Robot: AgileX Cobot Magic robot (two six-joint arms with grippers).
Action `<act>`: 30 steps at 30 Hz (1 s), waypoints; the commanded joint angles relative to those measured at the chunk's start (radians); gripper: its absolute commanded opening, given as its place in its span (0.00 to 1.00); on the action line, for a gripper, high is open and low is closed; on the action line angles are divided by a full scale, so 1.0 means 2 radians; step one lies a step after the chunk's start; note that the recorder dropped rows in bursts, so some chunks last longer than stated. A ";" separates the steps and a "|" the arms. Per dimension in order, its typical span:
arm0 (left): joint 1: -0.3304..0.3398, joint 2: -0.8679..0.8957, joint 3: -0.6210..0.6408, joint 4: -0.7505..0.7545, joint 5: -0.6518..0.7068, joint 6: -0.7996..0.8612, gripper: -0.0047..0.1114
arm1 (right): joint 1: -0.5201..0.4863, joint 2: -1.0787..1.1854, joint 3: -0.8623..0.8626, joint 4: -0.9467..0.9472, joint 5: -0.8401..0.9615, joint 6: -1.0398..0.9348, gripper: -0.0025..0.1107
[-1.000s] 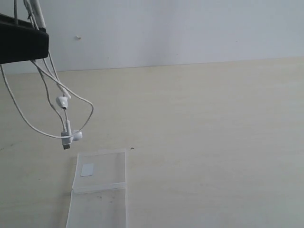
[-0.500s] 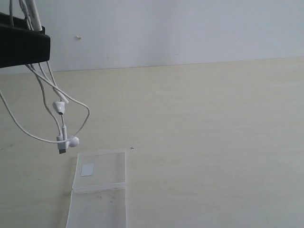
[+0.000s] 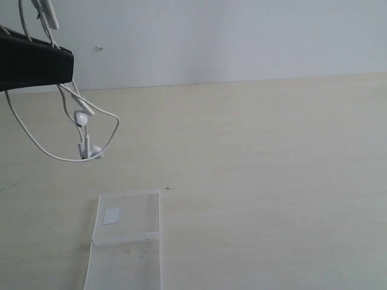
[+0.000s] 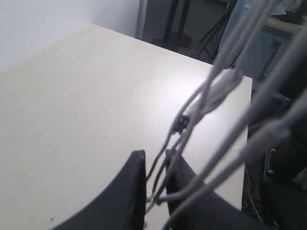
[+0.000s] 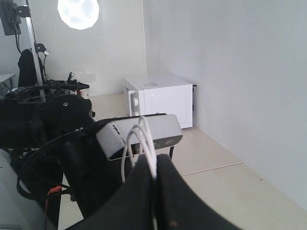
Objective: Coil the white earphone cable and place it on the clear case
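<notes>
White earphone cable [image 3: 86,107] wholly off the table, hanging in loose loops at the upper left of the exterior view, one earbud [image 3: 81,118] partway down the bundle and a second earbud [image 3: 95,153] at the bottom, beside a small inline piece [image 3: 84,147]. Draped from the left gripper [image 3: 69,63], a black shape reaching in from the left edge, with further strands rising past it and out of the top of the frame. In the left wrist view, several strands of the cable [image 4: 211,91] running through the left gripper [image 4: 156,189]; black fingers [image 4: 134,191] close together with a narrow gap between them; cannot tell whether pinching the wire or merely letting it pass. In the right wrist view, right gripper [image 5: 156,163] with fingers pressed together, clamped on a few turns of the cable [image 5: 144,139] sticking up from between the tips. Below and a little right of the dangling earbuds, well apart from them, the clear case [image 3: 130,254], lying open and flat in two halves, a small whitish square patch [image 3: 111,215] in the far half. No contact between cable and case. Beneath, a pale table [image 3: 272,181]; behind, a plain white wall [image 3: 242,36].
</notes>
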 commanded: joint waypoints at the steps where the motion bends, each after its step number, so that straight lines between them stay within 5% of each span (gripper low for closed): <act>1: -0.001 -0.001 0.000 -0.009 -0.007 0.014 0.05 | -0.001 0.000 -0.003 0.000 -0.002 -0.002 0.02; 12: 0.000 -0.032 0.000 0.046 -0.050 -0.002 0.04 | -0.001 -0.023 -0.003 -0.159 0.045 0.149 0.02; 30: 0.000 -0.065 -0.001 0.083 -0.068 -0.029 0.04 | -0.001 -0.032 0.024 -0.159 0.099 0.186 0.02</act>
